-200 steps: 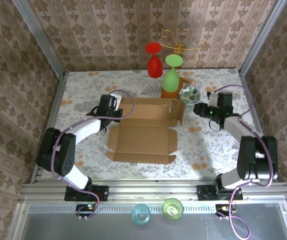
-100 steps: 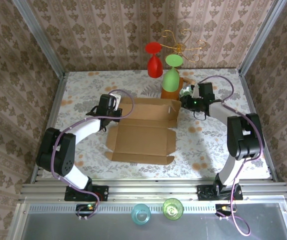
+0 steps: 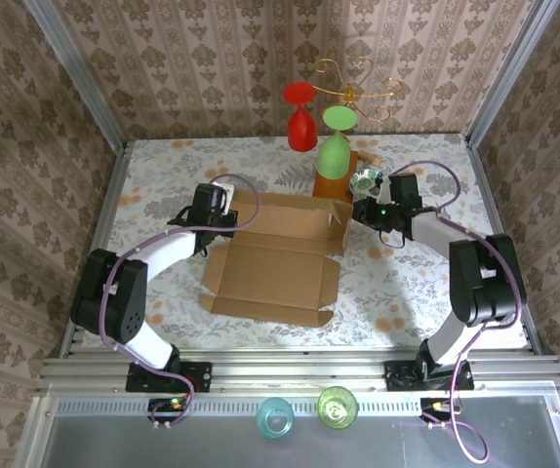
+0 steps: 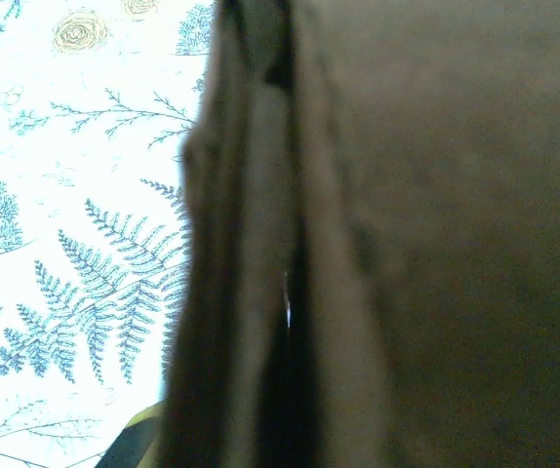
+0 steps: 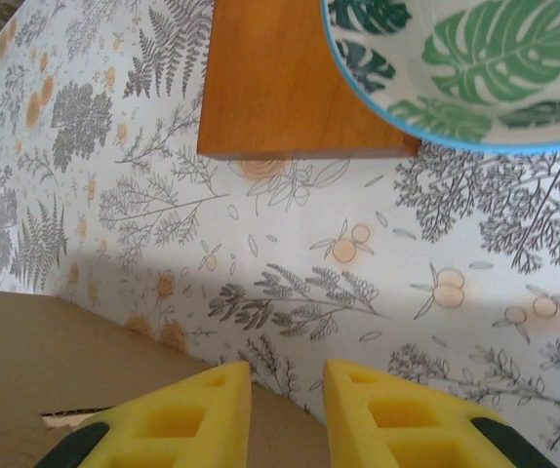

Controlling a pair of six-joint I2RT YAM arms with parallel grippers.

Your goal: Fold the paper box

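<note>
- Damask wallpaper [image 3: 212,58] in tan and brown lines the walls. A white tablecloth [image 5: 407,273] printed with ferns, sprigs and small orange fruit covers the table.
- The wooden base [image 3: 331,183] is a smooth, reddish-brown block with square edges. It carries a thin gold wire stand [image 3: 353,83], and a red glass [image 3: 301,122] and a green glass [image 3: 334,146] hang upside down from it.
- The paper box [image 3: 275,263] lies just in front of the wooden base, on the side toward the arms. It is plain, matte brown corrugated cardboard, unprinted.
- Its big panel lies flat and creased. The rear wall stands upright nearest the base, and short side flaps are raised at both rear corners.
- The bowl [image 5: 475,68] sits just to the right of the wooden base. It is glossy ceramic with green leaf prints and a blue rim, and in the right wrist view its rim overlaps the base's corner.
- The left gripper [image 3: 226,219], well to the left of the base, is clamped on the box's left rear flap. The left wrist view shows doubled cardboard edge-on, dark and blurred.
- The right gripper [image 5: 287,409] hangs just in front of the base, over the box's right rear corner.
- Its yellow foam fingers [image 5: 387,419] stand a little apart, with tablecloth and the box's cardboard showing between them.
</note>
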